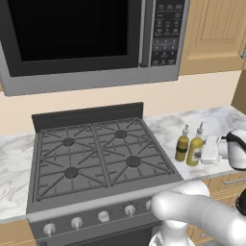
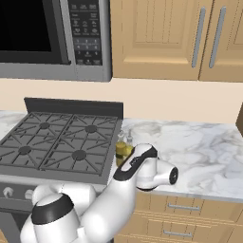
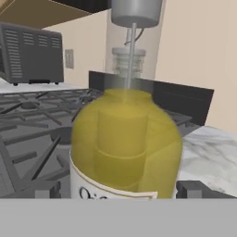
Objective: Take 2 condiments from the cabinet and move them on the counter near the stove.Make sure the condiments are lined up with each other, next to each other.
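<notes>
Simulated kitchen: a white marble bench (image 1: pixel 168 126) is running either side of a dark gas stove (image 1: pixel 96 153), with a microwave (image 1: pixel 86 38) hanging above it and light-wood door cabinets (image 2: pixel 156 38) to its right. Both condiments are already standing upright on the bench just right of the stove, side by side: the olive-green bottle (image 1: pixel 182 144) nearer the burners, the yellow bottle (image 1: pixel 195 146) just beside it. You are watching the end effector (image 1: pixel 207 150) sitting level at the yellow bottle; the hand view is showing the bottle (image 3: pixel 126 148) between the finger tips (image 3: pixel 194 189), which are flanking it, though you cannot tell whether they are pressing it or released. Risk: if you pull back while the pads are dragging on it, the slim bottle is likely to tip, knock its neighbour towards the grates, or break the line.
</notes>
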Motion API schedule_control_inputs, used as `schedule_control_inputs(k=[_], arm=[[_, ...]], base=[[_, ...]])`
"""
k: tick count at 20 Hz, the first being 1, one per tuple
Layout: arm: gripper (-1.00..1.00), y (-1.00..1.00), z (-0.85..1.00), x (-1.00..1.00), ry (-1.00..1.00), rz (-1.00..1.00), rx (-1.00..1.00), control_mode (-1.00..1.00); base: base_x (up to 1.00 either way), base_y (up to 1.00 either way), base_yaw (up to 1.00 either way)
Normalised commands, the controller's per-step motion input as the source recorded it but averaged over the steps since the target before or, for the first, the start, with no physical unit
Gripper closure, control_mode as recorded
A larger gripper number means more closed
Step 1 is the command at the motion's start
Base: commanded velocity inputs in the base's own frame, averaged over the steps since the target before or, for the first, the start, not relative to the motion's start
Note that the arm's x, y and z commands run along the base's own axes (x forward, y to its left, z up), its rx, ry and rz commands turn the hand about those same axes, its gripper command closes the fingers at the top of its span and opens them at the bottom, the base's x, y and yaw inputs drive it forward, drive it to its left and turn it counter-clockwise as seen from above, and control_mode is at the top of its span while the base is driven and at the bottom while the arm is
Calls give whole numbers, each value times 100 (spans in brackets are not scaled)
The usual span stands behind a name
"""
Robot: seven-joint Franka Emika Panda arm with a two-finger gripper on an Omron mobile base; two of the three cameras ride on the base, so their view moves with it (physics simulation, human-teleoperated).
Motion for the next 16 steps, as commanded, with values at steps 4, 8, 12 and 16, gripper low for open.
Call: schedule_control_inputs(k=[4,8,12,16], arm=[[-100,-8,7,-14,0,0,0,-100],[-100,-19,23,-18,0,-1,0,-100],[-100,-13,34,-18,-2,-2,0,-100],[-100,-7,34,-36,-1,-5,0,-100]], base=[[0,0,0],[0,0,0],[0,0,0],[0,0,0]])
